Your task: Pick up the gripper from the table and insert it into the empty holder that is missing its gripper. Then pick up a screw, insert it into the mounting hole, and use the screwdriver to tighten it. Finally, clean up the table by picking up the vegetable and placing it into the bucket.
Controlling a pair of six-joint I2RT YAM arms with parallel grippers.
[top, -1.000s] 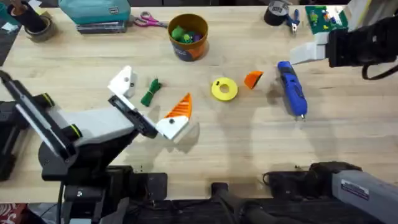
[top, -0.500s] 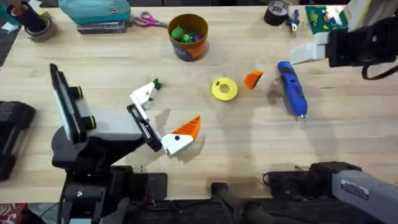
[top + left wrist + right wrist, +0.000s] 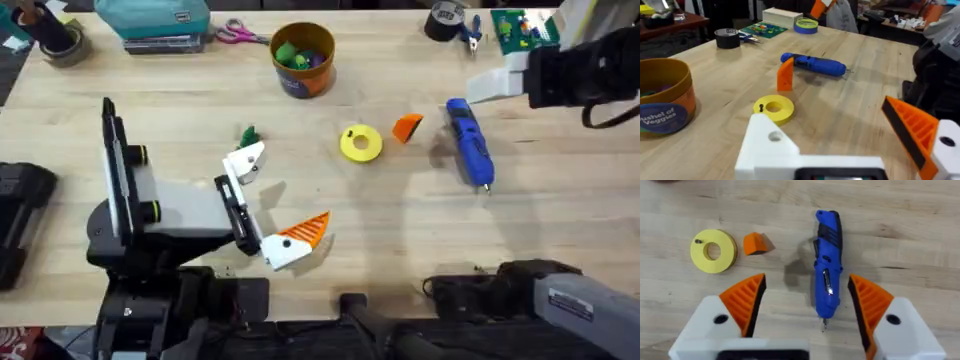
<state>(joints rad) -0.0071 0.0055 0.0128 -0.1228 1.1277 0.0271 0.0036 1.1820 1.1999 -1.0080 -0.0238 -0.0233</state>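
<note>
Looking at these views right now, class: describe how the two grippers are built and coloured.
The left gripper has white plastic finger mounts on a black arm; one mount is bare, the other carries an orange ribbed finger. The right gripper has two white mounts, both bearing orange ribbed fingers.

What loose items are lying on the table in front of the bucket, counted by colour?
Orange: 1, the gripper piece
Yellow: 1, the ring
Black: 1, the screw on the ring
Blue: 1, the screwdriver
Green: 1, the vegetable
Total: 5

bucket (image 3: 662, 107) label partly readable, "ushel of Veggies"
</note>
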